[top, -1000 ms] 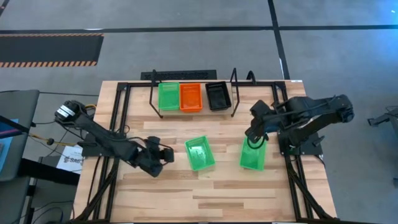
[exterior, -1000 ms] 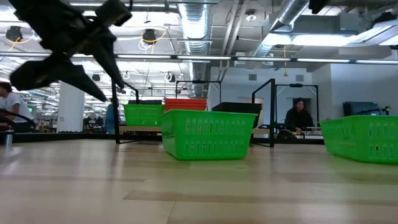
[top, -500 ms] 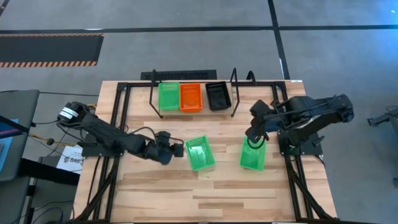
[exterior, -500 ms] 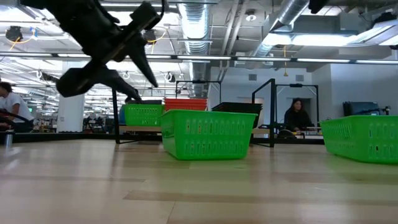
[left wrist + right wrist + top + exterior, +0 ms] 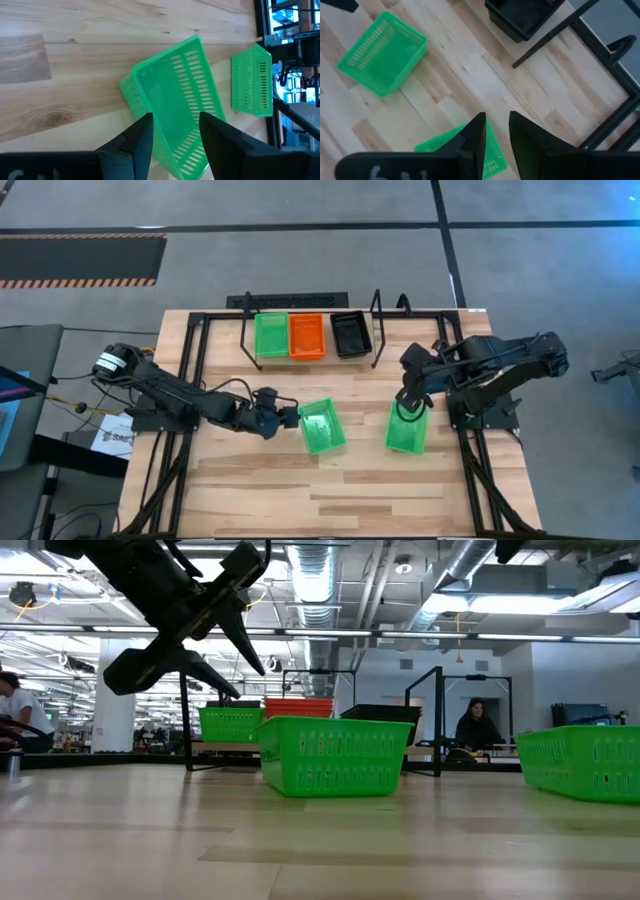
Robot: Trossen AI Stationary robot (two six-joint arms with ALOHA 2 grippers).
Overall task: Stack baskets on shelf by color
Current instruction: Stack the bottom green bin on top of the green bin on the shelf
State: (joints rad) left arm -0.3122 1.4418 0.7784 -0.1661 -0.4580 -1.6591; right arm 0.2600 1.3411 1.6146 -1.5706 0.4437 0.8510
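Bare tabletop (image 5: pixel 330 490) lies open along the near edge and between the two loose green baskets (image 5: pixel 322 426) (image 5: pixel 406 428). The shelf (image 5: pixel 312 330) at the far side holds green, orange and black baskets side by side between its upright end brackets. The left gripper (image 5: pixel 290 418) crowds the middle basket's left rim.

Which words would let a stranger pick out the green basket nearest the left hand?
Start at the shelf along the table's far edge, then come forward to the two green baskets on bare wood. The green basket meant is the left one, beside the left hand; unlike its neighbour, it lies skewed.
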